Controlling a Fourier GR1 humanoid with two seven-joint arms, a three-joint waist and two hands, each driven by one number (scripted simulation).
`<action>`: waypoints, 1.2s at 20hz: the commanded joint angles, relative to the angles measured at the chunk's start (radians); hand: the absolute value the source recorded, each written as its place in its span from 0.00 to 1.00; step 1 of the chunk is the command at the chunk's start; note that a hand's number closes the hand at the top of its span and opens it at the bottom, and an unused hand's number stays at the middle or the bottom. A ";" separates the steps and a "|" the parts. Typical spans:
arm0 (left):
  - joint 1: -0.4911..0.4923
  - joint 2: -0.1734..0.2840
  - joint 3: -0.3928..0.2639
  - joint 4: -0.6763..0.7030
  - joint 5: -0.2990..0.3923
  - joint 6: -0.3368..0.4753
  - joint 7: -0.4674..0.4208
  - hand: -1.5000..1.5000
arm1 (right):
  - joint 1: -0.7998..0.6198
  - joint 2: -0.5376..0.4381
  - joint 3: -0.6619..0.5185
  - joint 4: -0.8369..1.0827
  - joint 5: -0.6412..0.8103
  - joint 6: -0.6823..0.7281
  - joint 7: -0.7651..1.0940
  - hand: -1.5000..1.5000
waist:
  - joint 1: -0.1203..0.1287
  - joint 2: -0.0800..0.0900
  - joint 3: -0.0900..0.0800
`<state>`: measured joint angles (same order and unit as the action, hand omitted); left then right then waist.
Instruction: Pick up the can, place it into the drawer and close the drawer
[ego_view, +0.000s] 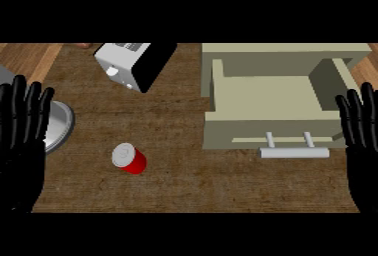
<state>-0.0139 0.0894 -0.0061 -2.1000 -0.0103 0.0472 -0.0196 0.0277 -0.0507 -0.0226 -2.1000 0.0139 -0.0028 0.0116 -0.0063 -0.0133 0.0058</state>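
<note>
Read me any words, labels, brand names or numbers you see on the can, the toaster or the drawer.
None can be read.
Red can with silver top: no label text shows.
White and black toaster: only a plain white knob, no markings.
Beige open drawer: blank front, plain grey handle.

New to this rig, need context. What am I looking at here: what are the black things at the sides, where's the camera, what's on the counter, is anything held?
This is a single view from the robot's head, looking steeply down at a brown counter. The black shapes are its two hands: the left hand at the left edge and the right hand at the right edge, both open, fingers up, resting. Neither holds anything.

On the counter: a red can with a silver top, standing left of centre; a beige drawer, pulled open, with a pale bar handle at its front; a white and black toaster at the top; and part of a grey round rim beside the left hand, mostly hidden.
</note>
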 joint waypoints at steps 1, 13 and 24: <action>0.040 -0.076 -0.097 0.012 -0.131 0.071 -0.045 0.00 | 0.024 0.004 -0.012 0.017 -0.013 0.014 -0.052 0.00 | 0.005 0.013 -0.006; 0.368 -0.089 -0.313 -0.195 -0.324 0.538 0.383 0.00 | 0.018 -0.026 -0.074 -0.023 -0.035 -0.044 0.259 0.00 | 0.011 0.010 -0.005; 0.241 -0.089 -0.359 -0.182 -0.471 0.560 0.546 0.00 | 0.088 -0.010 -0.113 0.026 -0.072 -0.007 0.143 0.00 | 0.005 0.013 -0.005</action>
<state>0.2703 0.0006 -0.3555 -2.2838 -0.4442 0.5968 0.4699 0.0810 -0.0636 -0.1123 -2.0611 -0.0310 -0.0240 0.1801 0.0005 -0.0009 0.0002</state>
